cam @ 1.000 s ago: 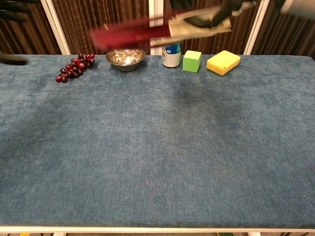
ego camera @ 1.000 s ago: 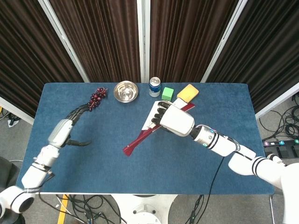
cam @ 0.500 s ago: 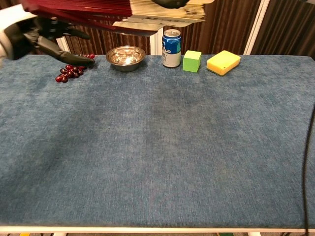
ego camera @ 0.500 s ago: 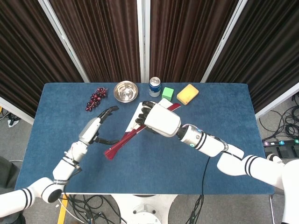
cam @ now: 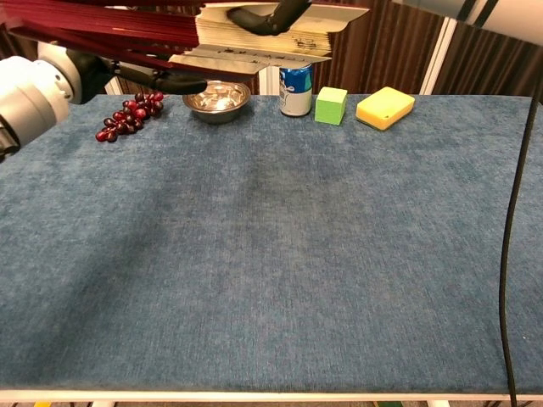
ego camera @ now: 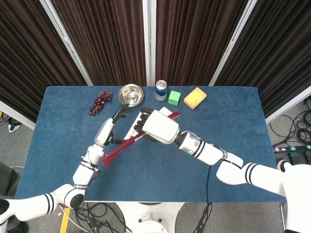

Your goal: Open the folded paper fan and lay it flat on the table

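My right hand (ego camera: 158,127) grips the folded paper fan (ego camera: 121,148) in the air over the middle-left of the blue table (ego camera: 233,145). The fan's dark red sticks point down-left and its pale paper end sticks out past the hand toward the back. In the chest view the fan (cam: 110,21) runs across the top edge, with my right hand's dark fingers (cam: 263,15) wrapped over it. Just left of the sticks is my left hand (ego camera: 111,130), with its fingers (cam: 165,81) stretched out beneath them. Whether they touch the fan cannot be told.
Along the back edge stand purple grapes (ego camera: 99,102), a steel bowl (ego camera: 130,94), a blue can (ego camera: 161,90), a green cube (ego camera: 174,97) and a yellow sponge (ego camera: 195,97). My right forearm crosses the table's right half.
My right hand has carried the fan left and nearer. My left hand has swung in from the left edge to just beside the fan's red sticks.
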`<act>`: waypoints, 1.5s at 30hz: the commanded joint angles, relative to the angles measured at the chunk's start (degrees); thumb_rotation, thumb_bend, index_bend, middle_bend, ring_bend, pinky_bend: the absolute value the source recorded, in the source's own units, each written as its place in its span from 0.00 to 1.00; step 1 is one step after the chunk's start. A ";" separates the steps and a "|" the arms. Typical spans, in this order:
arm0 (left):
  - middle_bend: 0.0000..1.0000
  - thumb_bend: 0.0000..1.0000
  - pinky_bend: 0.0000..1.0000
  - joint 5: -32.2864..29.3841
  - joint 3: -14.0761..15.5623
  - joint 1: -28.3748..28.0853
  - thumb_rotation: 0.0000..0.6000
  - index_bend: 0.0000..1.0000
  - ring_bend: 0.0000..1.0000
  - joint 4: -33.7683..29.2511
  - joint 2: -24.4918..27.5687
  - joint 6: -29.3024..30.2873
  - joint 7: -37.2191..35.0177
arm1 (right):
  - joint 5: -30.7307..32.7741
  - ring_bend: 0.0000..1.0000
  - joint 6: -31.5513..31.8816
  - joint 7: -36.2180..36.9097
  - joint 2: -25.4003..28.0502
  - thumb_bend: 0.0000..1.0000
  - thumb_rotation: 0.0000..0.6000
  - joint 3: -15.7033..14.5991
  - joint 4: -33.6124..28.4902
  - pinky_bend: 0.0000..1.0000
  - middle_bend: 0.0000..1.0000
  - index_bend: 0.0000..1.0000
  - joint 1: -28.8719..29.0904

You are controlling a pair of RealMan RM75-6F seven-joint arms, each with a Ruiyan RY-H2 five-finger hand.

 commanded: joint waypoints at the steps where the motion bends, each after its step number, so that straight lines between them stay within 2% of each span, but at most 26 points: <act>1: 0.34 0.12 0.24 -0.67 -0.54 -0.38 1.00 0.41 0.19 0.69 -1.25 0.25 -0.10 | 0.56 0.47 -0.35 0.06 -0.57 0.95 1.00 0.32 0.17 0.32 0.63 0.80 0.12; 12: 0.53 0.23 0.33 -4.81 -2.48 -0.85 1.00 0.59 0.36 3.12 -4.97 -0.13 0.29 | 1.01 0.47 -0.39 0.29 -1.26 0.95 1.00 0.58 0.56 0.31 0.63 0.80 0.00; 21: 0.68 0.32 0.42 -5.20 -3.13 -0.58 1.00 0.77 0.50 5.12 -6.97 1.31 0.15 | 1.21 0.47 -0.50 0.79 -1.75 0.95 1.00 0.79 0.82 0.31 0.63 0.80 0.11; 26: 0.74 0.38 0.43 -5.00 -2.72 -0.22 1.00 0.84 0.55 5.69 -7.35 1.40 -0.10 | 1.53 0.47 -0.59 0.58 -1.83 0.95 1.00 0.90 1.20 0.31 0.63 0.80 -0.01; 34: 0.76 0.39 0.45 -4.91 -1.64 0.34 1.00 0.85 0.57 7.29 -6.43 1.57 4.50 | 0.96 0.48 0.08 -0.32 -1.03 0.95 1.00 0.61 1.24 0.31 0.63 0.80 -0.50; 41: 0.75 0.39 0.46 -6.56 -0.91 1.58 1.00 0.85 0.57 7.49 -3.43 1.82 12.90 | -0.17 0.49 2.24 -2.53 1.54 0.95 1.00 -0.14 -0.55 0.31 0.63 0.80 -2.30; 45: 0.75 0.39 0.46 -7.82 -0.27 2.65 1.00 0.84 0.57 6.99 -0.99 2.92 20.64 | -0.96 0.49 4.17 -4.81 4.22 0.96 1.00 -0.92 -2.16 0.31 0.63 0.79 -4.32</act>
